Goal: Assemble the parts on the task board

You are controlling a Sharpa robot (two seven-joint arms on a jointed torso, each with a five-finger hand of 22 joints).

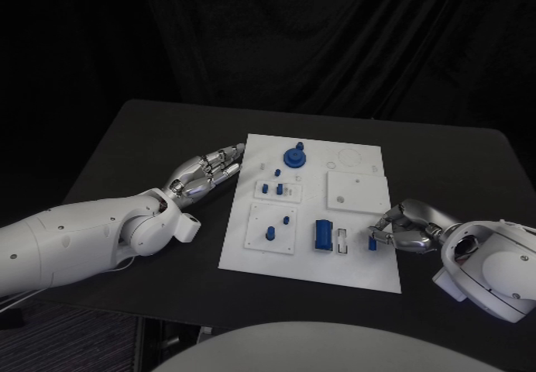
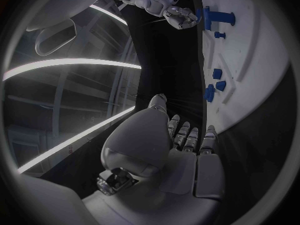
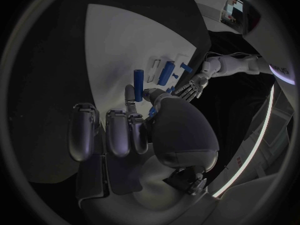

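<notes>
left hand flat, right hand curled

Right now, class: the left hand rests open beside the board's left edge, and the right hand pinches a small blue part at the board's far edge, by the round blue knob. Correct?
Not quite. The right hand pinches the small blue part at the task board's near right edge, far from the round blue knob, as the head view shows. The left hand is as stated.

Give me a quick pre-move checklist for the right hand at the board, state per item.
1. Right hand at the task board's right edge: ok.
2. Small blue part between its fingertips: ok; firm grip: cannot tell.
3. Part lined up with a slot: cannot tell.
4. Left hand off the board, beside its left edge, holding nothing: ok.
5. Tall blue block clear of the right hand: ok.
</notes>
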